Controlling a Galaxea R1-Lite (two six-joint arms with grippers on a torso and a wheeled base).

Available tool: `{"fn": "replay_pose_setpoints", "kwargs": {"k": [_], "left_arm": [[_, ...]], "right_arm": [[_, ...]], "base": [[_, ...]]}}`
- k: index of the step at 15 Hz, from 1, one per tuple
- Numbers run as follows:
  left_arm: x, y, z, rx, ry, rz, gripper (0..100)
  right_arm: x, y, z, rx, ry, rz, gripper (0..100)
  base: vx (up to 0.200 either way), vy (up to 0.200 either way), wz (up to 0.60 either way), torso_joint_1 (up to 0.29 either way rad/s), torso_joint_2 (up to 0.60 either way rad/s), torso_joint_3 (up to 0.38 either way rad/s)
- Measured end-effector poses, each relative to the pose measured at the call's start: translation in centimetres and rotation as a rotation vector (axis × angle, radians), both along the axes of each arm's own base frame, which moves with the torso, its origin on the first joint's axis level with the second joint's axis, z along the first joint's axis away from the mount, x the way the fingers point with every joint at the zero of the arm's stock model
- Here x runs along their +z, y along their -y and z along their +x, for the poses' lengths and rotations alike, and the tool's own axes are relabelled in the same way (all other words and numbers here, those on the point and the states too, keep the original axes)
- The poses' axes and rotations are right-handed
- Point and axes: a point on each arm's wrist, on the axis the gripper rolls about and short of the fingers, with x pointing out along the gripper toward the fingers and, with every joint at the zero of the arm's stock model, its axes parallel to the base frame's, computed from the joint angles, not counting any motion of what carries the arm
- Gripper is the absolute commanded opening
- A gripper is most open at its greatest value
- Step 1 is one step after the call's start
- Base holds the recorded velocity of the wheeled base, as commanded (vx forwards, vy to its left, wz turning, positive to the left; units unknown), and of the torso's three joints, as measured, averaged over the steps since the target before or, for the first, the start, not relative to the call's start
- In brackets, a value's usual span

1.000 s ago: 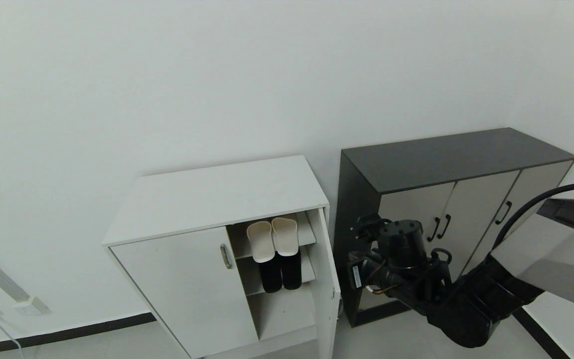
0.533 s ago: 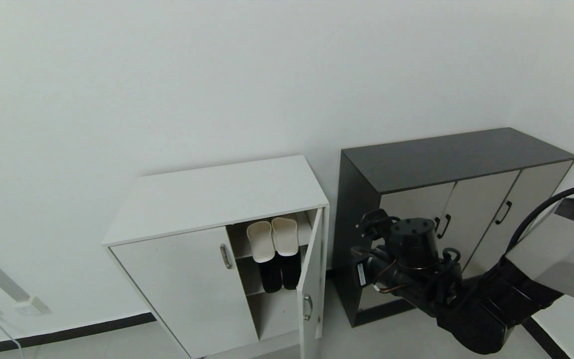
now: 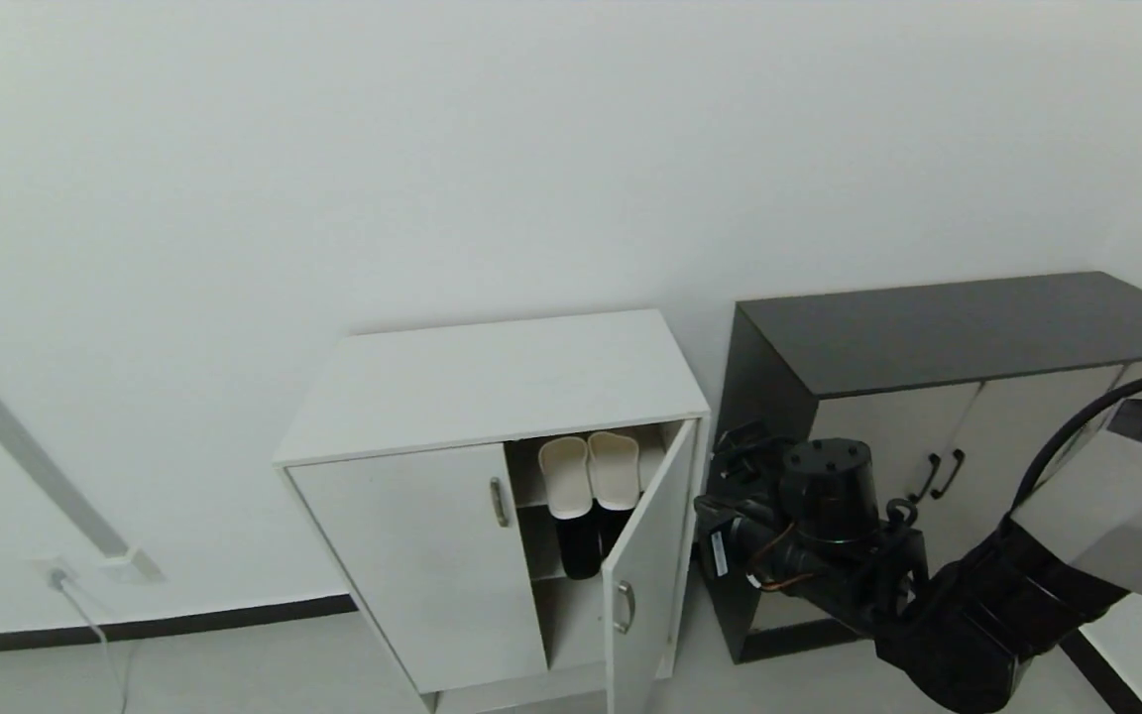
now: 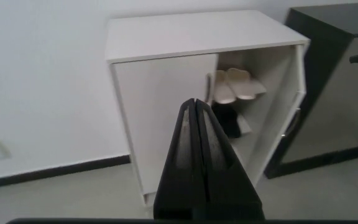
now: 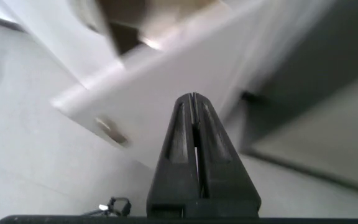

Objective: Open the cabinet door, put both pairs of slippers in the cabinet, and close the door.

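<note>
Against a white wall [image 3: 432, 149], the cabinet door [image 3: 645, 555] hangs ajar just beside the right hand [image 5: 194, 98], fingers pressed together, empty.

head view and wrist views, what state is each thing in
white cabinet right door, half open
white cabinet left door, shut
white slippers, inside, above the black pair
black slippers, inside, under the white pair
dark cabinet doors, shut
left gripper, shut
right gripper, shut

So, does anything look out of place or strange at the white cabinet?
Only small things. The white slippers seem to stick out past the front edge of their shelf, above the black slippers. The right door of the white cabinet stands half open. Nothing looks spilled or broken.
</note>
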Motion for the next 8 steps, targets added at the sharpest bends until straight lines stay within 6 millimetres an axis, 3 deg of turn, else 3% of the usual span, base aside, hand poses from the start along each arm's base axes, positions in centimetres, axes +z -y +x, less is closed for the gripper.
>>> {"fn": "replay_pose_setpoints", "kwargs": {"k": [8], "left_arm": [[0.0, 0.0, 0.0, 0.0, 0.0, -0.001, 0]], "right_arm": [[-1.3, 1.3, -1.3, 0.119, -0.008, -0.01, 0]], "base": [[0.0, 0.0, 0.0, 0.0, 0.0, 0.0]]}}
